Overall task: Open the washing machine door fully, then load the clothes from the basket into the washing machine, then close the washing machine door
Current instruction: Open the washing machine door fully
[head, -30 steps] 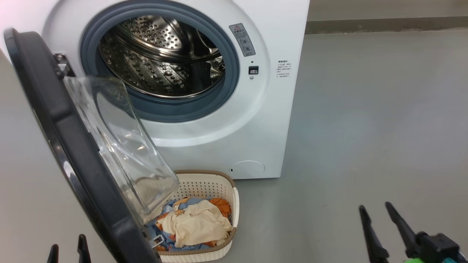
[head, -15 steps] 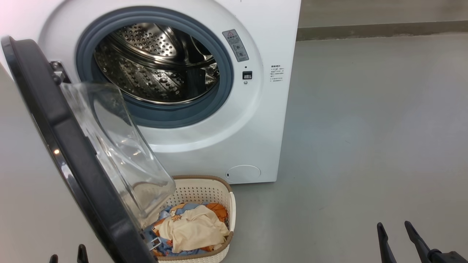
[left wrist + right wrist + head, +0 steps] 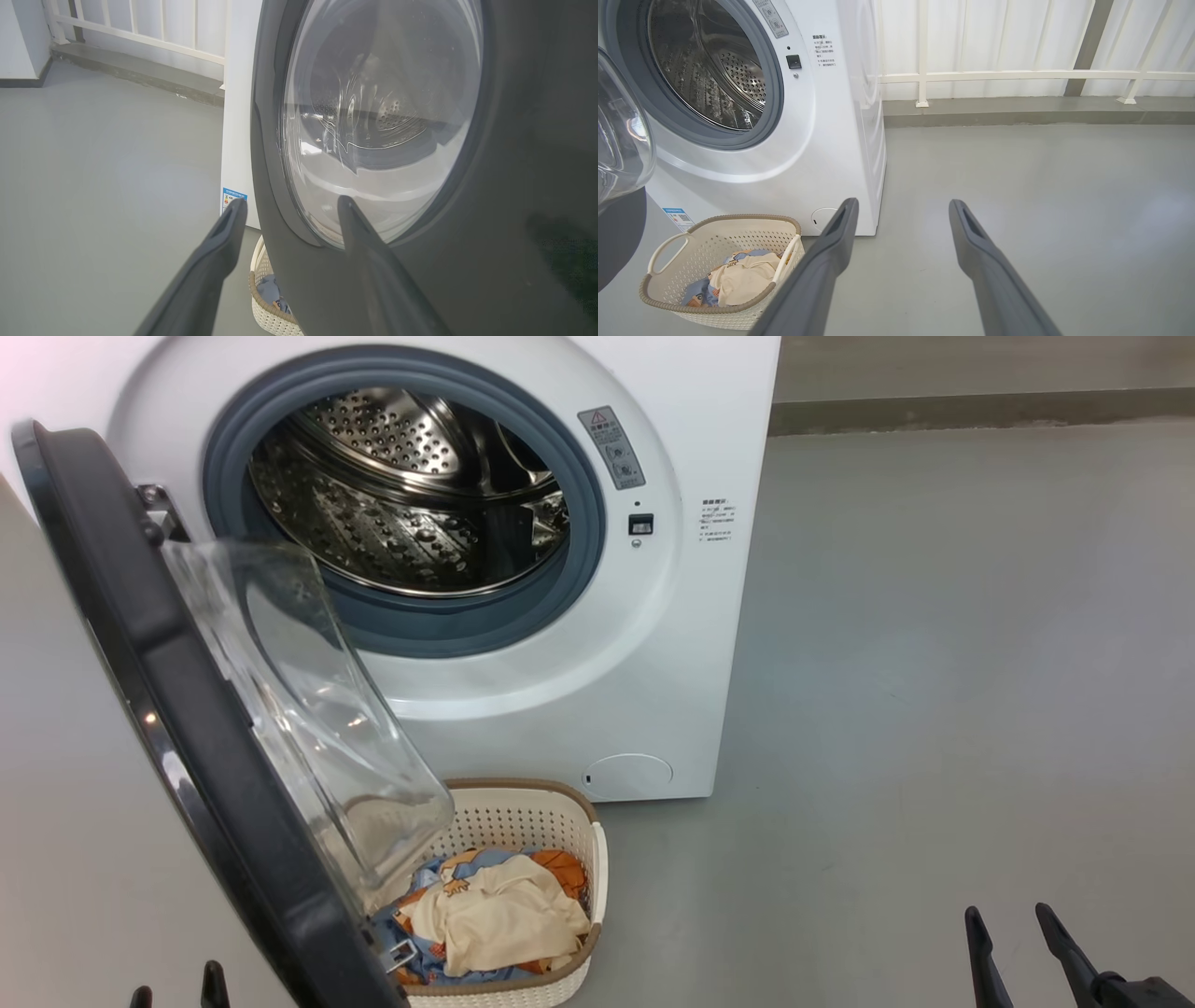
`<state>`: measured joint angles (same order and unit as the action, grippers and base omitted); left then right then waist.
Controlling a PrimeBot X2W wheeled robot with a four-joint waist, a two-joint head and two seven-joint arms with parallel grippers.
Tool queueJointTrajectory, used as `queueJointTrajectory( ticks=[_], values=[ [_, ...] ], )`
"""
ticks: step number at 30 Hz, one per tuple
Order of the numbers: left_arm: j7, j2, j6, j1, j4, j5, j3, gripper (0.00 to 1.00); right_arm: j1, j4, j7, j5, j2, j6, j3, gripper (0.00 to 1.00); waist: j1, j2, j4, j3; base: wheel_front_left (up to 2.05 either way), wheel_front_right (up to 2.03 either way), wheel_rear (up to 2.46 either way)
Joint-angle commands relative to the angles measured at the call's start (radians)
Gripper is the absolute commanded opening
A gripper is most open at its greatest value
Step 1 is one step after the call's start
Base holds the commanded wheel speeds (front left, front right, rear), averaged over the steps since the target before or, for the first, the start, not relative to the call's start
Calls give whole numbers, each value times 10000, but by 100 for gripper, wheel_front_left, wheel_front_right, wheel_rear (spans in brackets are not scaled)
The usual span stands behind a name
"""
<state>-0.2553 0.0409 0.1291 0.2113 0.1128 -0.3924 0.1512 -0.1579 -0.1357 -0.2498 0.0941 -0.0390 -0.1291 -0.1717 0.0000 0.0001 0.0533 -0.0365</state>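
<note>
By washing machine door (image 3: 187, 709), L end effector (image 3: 292, 199) wide, empty; R end effector (image 3: 903, 201) likewise, over floor (image 3: 1064, 210).

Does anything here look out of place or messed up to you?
Nothing is spilled or broken. One awkward spot: the open washing machine door stands close by the basket, and in the head view its glass bowl hides the left part of the clothes inside.

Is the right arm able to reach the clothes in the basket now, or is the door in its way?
Probably yes. Bare floor lies between its open jaws and the basket; the door overhangs the basket's left side, leaving the clothes exposed.
</note>
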Motion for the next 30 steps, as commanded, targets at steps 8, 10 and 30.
queueJointTrajectory(
  ticks=[8,10,30],
  values=[
    [-65,193,16,-206,-317,55,286,100,651,161,-120,-230,-149,-16,232,100,0,-1,54,80,0,0,0],
    [-65,203,16,-206,-316,50,279,100,660,176,-120,-242,-146,-16,216,100,0,-1,88,85,0,0,0],
    [-65,174,16,-162,-276,-96,331,0,635,212,-120,-242,-125,-16,298,100,0,-1,288,147,0,0,0]
  ],
)
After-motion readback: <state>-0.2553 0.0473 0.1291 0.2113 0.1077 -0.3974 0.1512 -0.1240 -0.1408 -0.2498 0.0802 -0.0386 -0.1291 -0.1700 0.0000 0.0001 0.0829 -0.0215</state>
